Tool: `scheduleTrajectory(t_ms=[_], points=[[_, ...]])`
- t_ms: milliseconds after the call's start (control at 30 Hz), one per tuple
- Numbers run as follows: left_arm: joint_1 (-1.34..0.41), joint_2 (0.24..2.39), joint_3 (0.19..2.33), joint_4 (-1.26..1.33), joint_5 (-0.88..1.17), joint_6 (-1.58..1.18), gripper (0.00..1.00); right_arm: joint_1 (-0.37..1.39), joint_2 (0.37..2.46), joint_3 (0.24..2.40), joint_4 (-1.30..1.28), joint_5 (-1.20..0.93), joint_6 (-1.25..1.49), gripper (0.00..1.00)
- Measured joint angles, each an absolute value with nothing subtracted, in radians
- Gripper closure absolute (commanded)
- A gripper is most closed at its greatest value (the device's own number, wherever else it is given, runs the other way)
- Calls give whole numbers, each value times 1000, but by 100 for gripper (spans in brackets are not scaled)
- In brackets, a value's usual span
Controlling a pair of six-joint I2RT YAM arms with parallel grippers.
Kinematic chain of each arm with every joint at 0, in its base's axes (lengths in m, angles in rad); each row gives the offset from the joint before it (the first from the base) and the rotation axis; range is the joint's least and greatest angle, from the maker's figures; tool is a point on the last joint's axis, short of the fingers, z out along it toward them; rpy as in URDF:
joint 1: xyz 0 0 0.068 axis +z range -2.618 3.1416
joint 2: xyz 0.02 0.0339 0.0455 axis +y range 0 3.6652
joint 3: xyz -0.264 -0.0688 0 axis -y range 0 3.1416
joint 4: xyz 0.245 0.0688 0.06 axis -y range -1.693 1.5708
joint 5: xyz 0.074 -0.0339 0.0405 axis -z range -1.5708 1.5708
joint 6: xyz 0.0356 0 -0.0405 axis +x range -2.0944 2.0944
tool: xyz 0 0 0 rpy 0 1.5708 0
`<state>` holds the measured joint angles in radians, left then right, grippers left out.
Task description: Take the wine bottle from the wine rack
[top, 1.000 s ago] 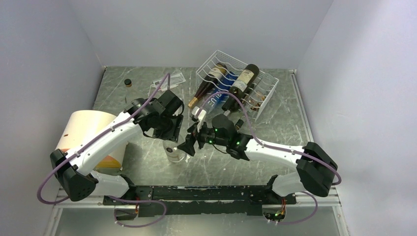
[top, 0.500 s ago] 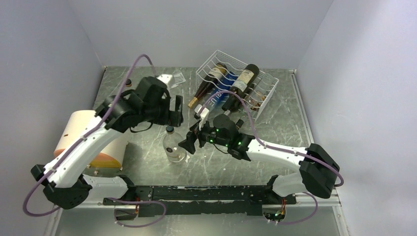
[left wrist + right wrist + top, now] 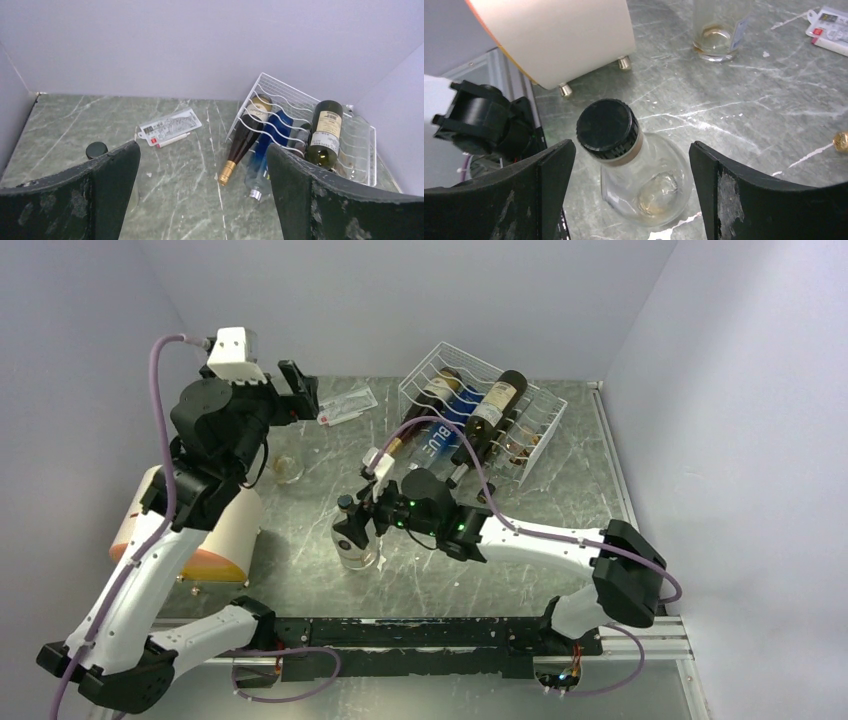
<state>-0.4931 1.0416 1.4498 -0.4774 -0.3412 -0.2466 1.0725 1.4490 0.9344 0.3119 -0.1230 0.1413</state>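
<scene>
The white wire wine rack [image 3: 530,435] [image 3: 360,142] stands at the back right. A dark wine bottle with a gold foil top [image 3: 425,405] [image 3: 243,140], a blue bottle [image 3: 438,438] [image 3: 270,145] and a dark green bottle with a cream label [image 3: 492,408] [image 3: 324,132] lie in it. A clear bottle with a black cap [image 3: 352,545] [image 3: 644,175] stands upright on the table, off the rack. My right gripper [image 3: 362,522] [image 3: 631,192] is open and straddles its neck, with a gap on each side. My left gripper [image 3: 299,392] [image 3: 200,200] is open and empty, raised high at the back left.
A cream cylinder [image 3: 185,525] [image 3: 559,35] lies at the left on small feet. A clear glass jar [image 3: 288,470] [image 3: 719,27] stands between it and the rack. A flat packet [image 3: 345,405] [image 3: 170,127] lies at the back, with a black cap [image 3: 96,149] left of it.
My left gripper opened, let go of the clear bottle, and rose up and back to the left. My right gripper moved left until its open fingers came round the bottle's neck.
</scene>
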Motion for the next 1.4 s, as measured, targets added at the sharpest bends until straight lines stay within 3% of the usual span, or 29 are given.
scheduleTrajectory(t_ms=[300, 500, 700, 900, 1400], points=[[-458, 910, 1173, -161, -379, -131, 2, 1111, 1532, 983, 270, 24, 152, 40], [-455, 809, 1079, -83, -435, -71, 2, 1132, 1568, 1046, 260, 50, 143, 74], [-451, 711, 1008, 1, -476, -37, 3, 1125, 1623, 1122, 236, 117, 135, 83], [-443, 670, 990, 55, -520, -13, 4, 1112, 1761, 1313, 156, 179, 105, 100], [-358, 621, 973, 64, -511, -42, 7, 980, 1973, 1590, 98, 241, 81, 100]])
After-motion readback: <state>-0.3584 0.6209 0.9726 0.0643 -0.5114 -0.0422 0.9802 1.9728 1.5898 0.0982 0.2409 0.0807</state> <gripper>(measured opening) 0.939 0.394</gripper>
